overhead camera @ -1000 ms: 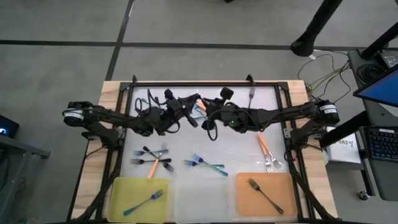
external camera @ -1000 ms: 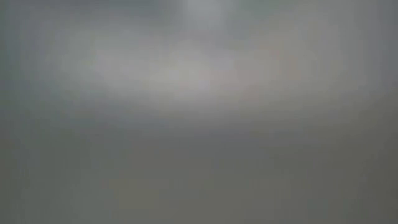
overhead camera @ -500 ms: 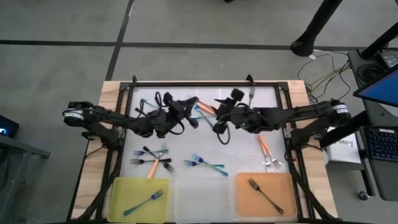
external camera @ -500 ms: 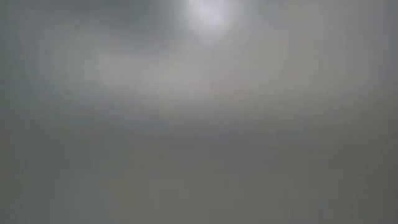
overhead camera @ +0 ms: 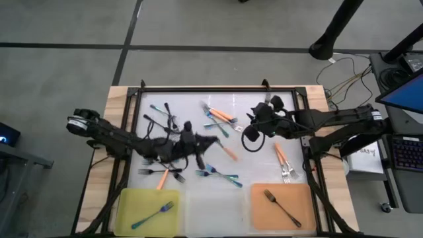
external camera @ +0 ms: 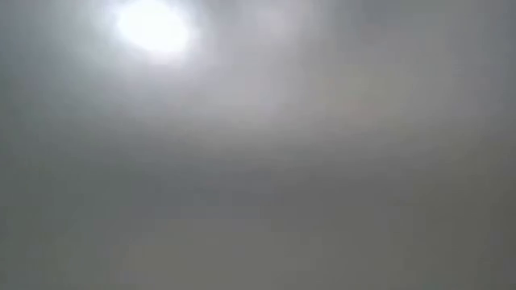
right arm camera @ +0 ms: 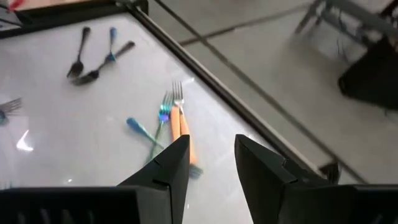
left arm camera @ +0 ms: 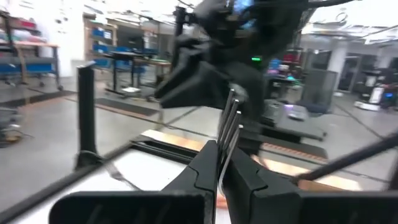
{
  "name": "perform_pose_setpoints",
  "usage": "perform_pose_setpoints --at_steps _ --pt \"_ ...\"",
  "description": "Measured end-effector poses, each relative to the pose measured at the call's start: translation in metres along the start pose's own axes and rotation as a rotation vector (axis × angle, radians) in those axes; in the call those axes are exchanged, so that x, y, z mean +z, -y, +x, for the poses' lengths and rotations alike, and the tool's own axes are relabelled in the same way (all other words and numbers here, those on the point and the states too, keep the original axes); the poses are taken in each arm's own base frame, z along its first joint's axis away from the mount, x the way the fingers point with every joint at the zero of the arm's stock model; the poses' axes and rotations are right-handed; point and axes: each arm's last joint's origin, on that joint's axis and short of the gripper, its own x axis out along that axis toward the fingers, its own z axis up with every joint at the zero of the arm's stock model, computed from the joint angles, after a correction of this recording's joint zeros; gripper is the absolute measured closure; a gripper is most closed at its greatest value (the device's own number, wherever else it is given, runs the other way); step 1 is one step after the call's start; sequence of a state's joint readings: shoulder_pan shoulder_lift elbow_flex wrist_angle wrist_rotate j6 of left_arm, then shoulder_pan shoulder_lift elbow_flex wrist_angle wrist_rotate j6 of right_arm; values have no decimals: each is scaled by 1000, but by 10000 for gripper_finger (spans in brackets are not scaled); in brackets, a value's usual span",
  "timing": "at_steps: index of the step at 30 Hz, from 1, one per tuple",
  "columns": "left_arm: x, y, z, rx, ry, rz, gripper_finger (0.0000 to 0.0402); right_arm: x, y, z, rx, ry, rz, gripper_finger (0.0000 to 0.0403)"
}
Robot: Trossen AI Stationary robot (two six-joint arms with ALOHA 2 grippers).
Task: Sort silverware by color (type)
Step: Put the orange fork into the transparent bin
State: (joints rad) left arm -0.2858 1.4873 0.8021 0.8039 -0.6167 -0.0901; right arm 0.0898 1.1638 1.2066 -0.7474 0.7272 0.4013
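Left tool (left arm camera: 222, 155) was pinched narrow on one orange-handled fork (left arm camera: 231, 118), silver tines sticking up past the fingertips and the handle blurred orange in the high view, carried above mid bench (overhead camera: 254, 168). Right tool (right arm camera: 211, 142) stood parted and empty over the far side, above a pair of orange forks (right arm camera: 180, 127) crossed with a blue-teal one (right arm camera: 144, 132). Low view showed nothing usable. Risk: the grip was on a thin edge only, so the fork could pivot or slip and land in the blue-teal cluster (overhead camera: 219, 174) below. Risk: wrong bin, since the yellow tray (overhead camera: 129, 198) already had a blue-teal fork and the orange tray (overhead camera: 301, 198) a dark one, so the clear middle tray (overhead camera: 215, 211) was probably right. A low arm could also sweep the loose forks (overhead camera: 162, 173).
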Motion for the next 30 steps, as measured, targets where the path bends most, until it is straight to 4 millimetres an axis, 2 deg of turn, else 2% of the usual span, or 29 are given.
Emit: perform_pose_setpoints --at_steps 6,12,18,24,30 --pt "-17 41 -28 -27 -45 -45 402 -9 -2 4 -1 -93 53 283" --pt "-31 84 -49 -123 -83 -109 401 -15 -12 11 116 -187 36 287" --pt "-47 125 -54 -45 -92 -95 401 -17 -17 13 175 -232 28 285" --pt "-75 158 -56 111 -110 2 401 -17 -17 12 178 -231 27 284" --pt "-78 181 -58 115 -112 14 401 -20 -16 12 168 -252 9 284"
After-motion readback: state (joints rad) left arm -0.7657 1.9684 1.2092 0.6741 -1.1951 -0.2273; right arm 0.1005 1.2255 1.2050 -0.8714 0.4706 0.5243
